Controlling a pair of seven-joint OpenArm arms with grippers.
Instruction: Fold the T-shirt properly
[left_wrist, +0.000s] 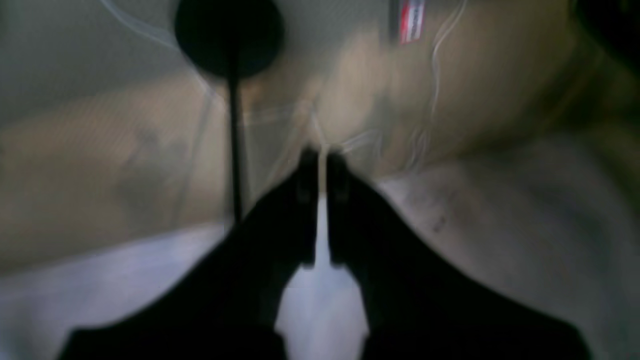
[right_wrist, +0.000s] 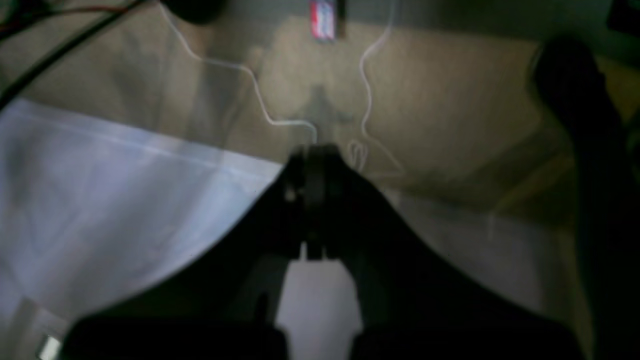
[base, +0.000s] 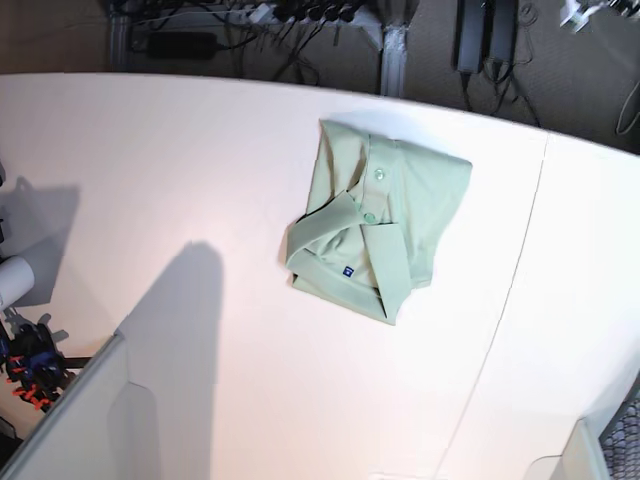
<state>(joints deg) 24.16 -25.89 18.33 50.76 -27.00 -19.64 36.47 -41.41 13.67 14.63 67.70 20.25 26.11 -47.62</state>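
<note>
Item: polo shirt (base: 385, 225), folded into a compact bundle, collar and buttons uppermost, lying on the white surface (base: 180, 170). Left fingers (left_wrist: 322, 165) and right fingers (right_wrist: 315, 155) are seen pressed together, empty, away from the polo shirt. Risk noted: the loose collar flap may spring open if the bundle is disturbed.

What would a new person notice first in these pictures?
The eye goes first to the polo shirt, a pale green folded bundle lying alone near the middle of the white table, its collar, buttons and small blue label facing up. Neither arm touches it. In each blurred wrist view, a dark gripper hangs above a tan floor with thin white cables.
</note>
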